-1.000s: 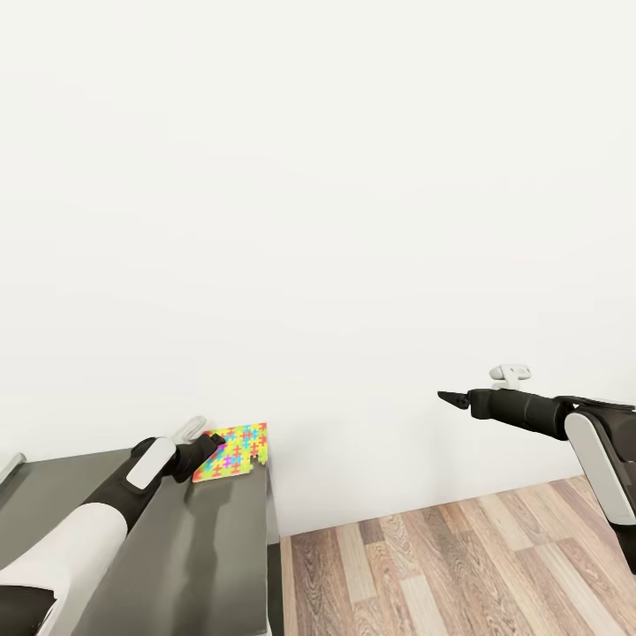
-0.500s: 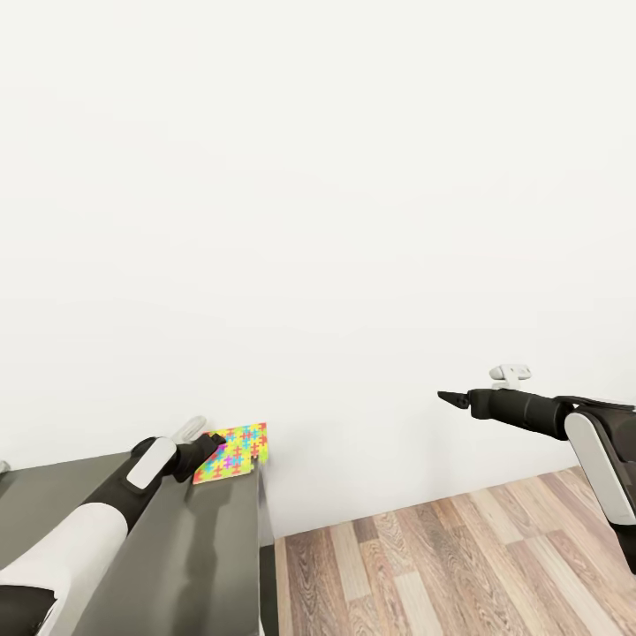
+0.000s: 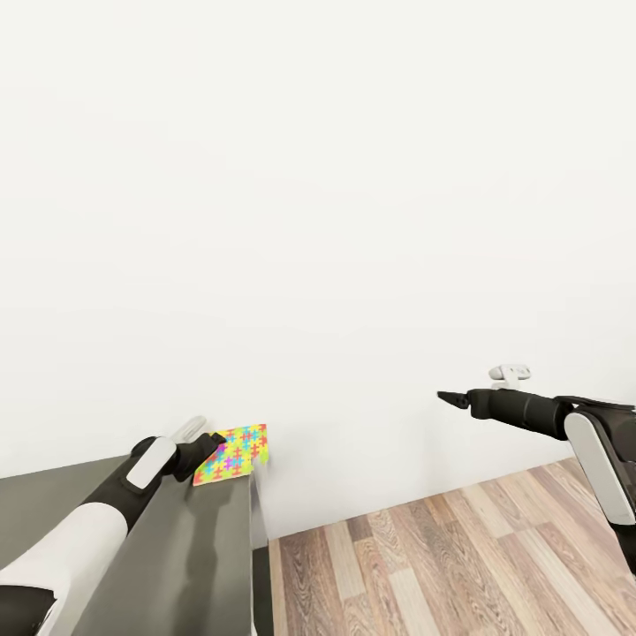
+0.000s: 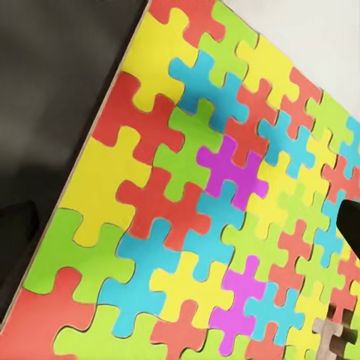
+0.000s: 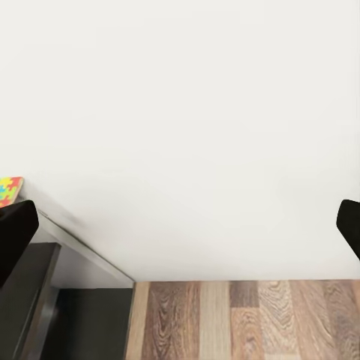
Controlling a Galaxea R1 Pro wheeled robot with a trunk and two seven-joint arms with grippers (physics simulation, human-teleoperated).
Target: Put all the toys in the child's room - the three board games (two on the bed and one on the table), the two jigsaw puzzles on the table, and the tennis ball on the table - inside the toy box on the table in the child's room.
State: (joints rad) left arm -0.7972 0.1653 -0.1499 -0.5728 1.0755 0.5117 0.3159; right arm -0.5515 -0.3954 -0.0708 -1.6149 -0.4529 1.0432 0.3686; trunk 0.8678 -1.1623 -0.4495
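Observation:
A flat jigsaw puzzle (image 3: 237, 452) of bright interlocking pieces hangs tilted over the far corner of the dark grey table (image 3: 194, 548). My left gripper (image 3: 210, 444) is at its near edge, fingers wide apart. In the left wrist view the jigsaw puzzle (image 4: 210, 195) spreads across the frame, with a bare gap at one corner. My right gripper (image 3: 452, 399) is stretched out over the floor at the right, open and holding nothing; its dark fingers (image 5: 15, 232) stand far apart. The toy box, board games and tennis ball are out of view.
A plain white wall (image 3: 336, 177) faces me close behind the table. Wooden floor (image 3: 442, 565) lies to the right of the table's end. The right wrist view catches the table's corner (image 5: 30, 300) and a sliver of the puzzle (image 5: 9, 189).
The view has swung right: the table has slid left in the picture and more floor shows. Both arms and the held puzzle keep their places in the view.

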